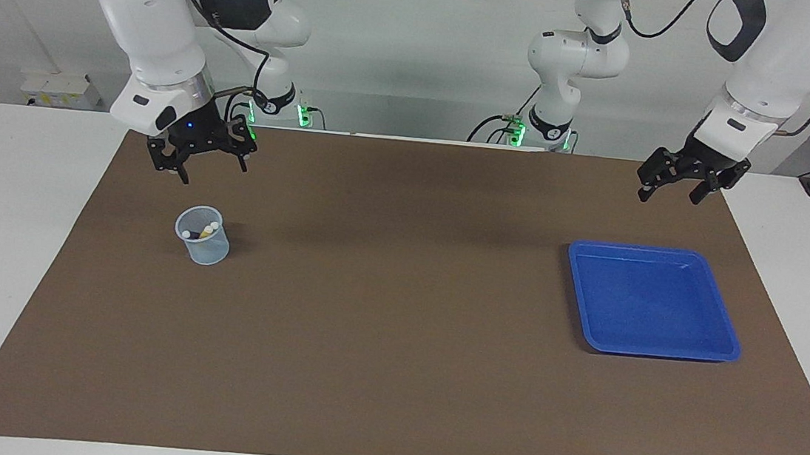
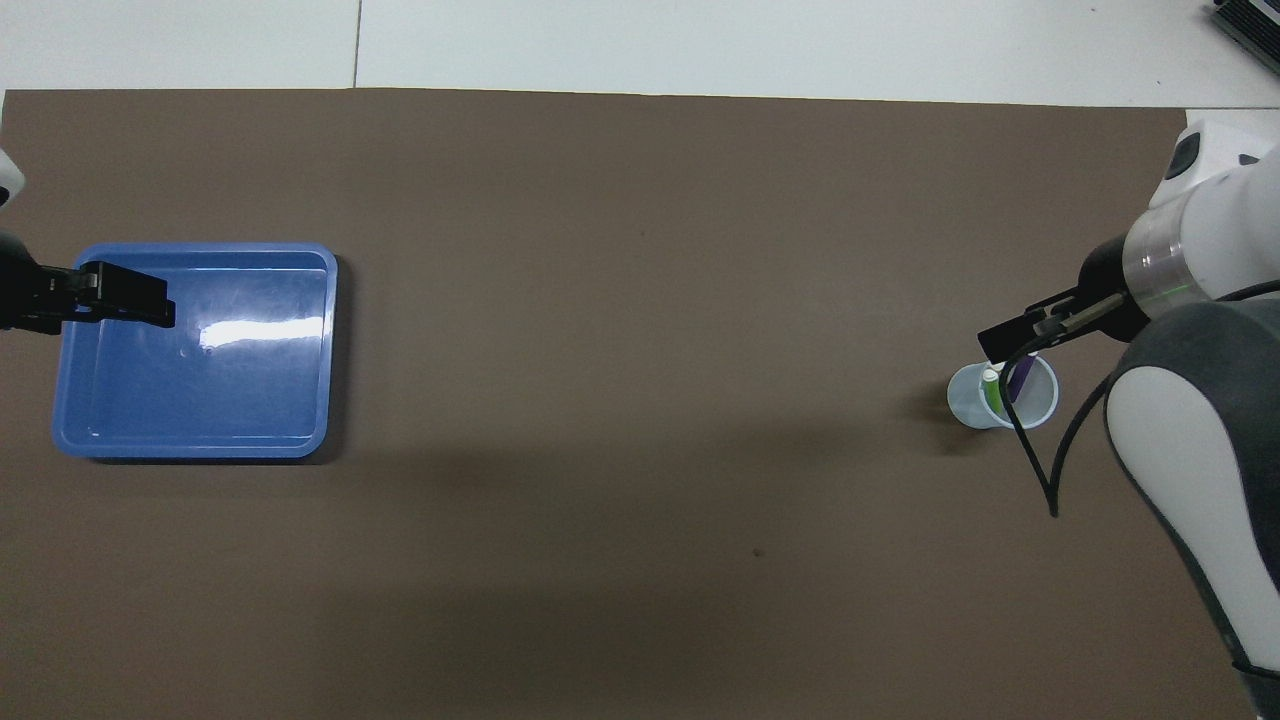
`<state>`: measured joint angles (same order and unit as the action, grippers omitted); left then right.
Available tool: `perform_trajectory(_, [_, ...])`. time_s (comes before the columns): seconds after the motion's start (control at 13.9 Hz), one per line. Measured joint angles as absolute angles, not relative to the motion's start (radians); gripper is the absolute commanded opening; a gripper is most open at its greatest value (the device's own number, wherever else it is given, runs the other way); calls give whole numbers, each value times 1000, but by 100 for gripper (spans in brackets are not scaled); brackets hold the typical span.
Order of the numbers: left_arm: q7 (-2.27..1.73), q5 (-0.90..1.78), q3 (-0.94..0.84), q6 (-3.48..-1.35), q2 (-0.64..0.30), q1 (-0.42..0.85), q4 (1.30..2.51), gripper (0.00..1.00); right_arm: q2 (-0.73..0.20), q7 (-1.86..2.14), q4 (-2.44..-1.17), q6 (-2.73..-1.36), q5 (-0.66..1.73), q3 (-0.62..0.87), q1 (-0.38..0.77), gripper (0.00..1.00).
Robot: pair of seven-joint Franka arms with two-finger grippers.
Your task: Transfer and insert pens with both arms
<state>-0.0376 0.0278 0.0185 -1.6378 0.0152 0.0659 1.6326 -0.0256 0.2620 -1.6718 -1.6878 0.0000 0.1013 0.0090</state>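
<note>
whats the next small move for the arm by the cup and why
Probably move the right gripper over and down onto a pen in the clear cup. Its fingers are open and empty, it hangs well above the cup and off to one side, and the pens stand upright inside. The blue tray is bare, and the left gripper waits open near it.

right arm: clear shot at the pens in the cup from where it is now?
Probably yes. The right gripper hangs open in the air near the clear cup, with nothing between them. The pens stand cap-up in the cup's open mouth, so the way to them looks unobstructed, though they sit close together.
</note>
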Motion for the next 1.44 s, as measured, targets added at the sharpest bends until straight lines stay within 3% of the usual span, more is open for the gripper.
perform_trajectory(1.44, [-33, 12, 18, -1638, 15, 66, 1631, 100, -26, 222, -1673, -1689, 0, 83, 10, 100])
